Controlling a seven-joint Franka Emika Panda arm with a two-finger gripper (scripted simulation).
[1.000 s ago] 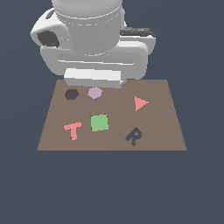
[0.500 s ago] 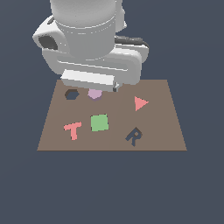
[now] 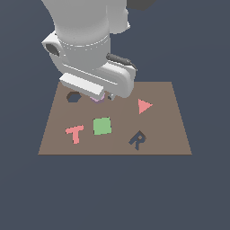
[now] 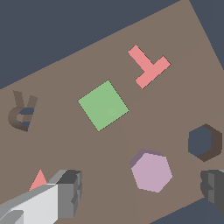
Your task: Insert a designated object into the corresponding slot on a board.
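Note:
The lilac-pink hexagonal block (image 4: 151,172) lies flat on the brown board (image 4: 175,113). In the exterior view only its edge (image 3: 98,99) shows under my arm. The dark hexagon-shaped slot (image 4: 204,142) is beside the block, a short gap away, and shows in the exterior view (image 3: 73,96) at the board's far left. My gripper (image 4: 142,192) is open, above the board, with one finger (image 4: 70,192) on one side of the block and the other finger (image 4: 214,189) on the opposite side. Nothing is held.
On the board also lie a green square (image 3: 102,126), a salmon T (image 3: 74,133), a salmon triangle (image 3: 144,106) and a dark R-shaped hole (image 3: 138,140). The arm's body hides the board's far middle in the exterior view.
The arm has come down and forward over the far part of the board, now covering most of the lilac block in the exterior view. The objects on the board have not moved.

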